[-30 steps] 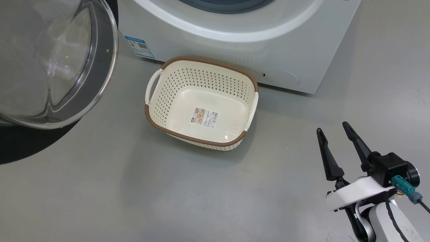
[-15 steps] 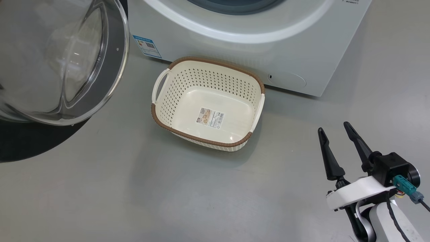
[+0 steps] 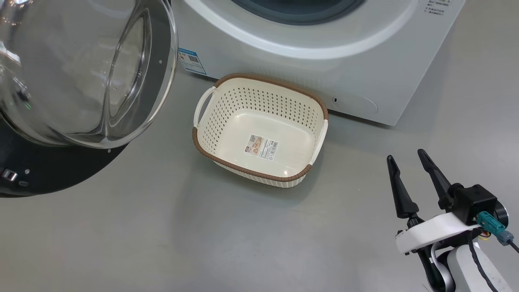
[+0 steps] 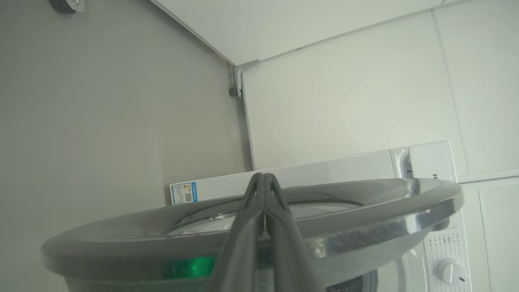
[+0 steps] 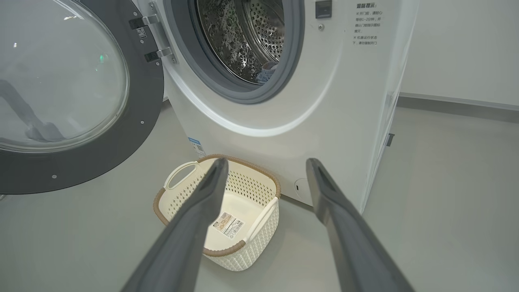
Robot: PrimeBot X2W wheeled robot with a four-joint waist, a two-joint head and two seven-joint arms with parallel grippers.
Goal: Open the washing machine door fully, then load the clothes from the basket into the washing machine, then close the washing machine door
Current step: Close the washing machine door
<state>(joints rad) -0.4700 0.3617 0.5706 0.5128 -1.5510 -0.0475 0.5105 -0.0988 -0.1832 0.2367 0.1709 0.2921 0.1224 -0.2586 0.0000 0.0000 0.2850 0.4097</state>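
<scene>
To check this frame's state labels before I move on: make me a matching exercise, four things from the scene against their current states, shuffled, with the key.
Things:
1. basket
2. washing machine door
3. left gripper
4. right gripper

States:
A. jaws wide apart, nothing between them
B. empty
C. jaws pressed together
D. swung open

Pairs: 1-B, 2-D, 3-C, 4-A
</scene>
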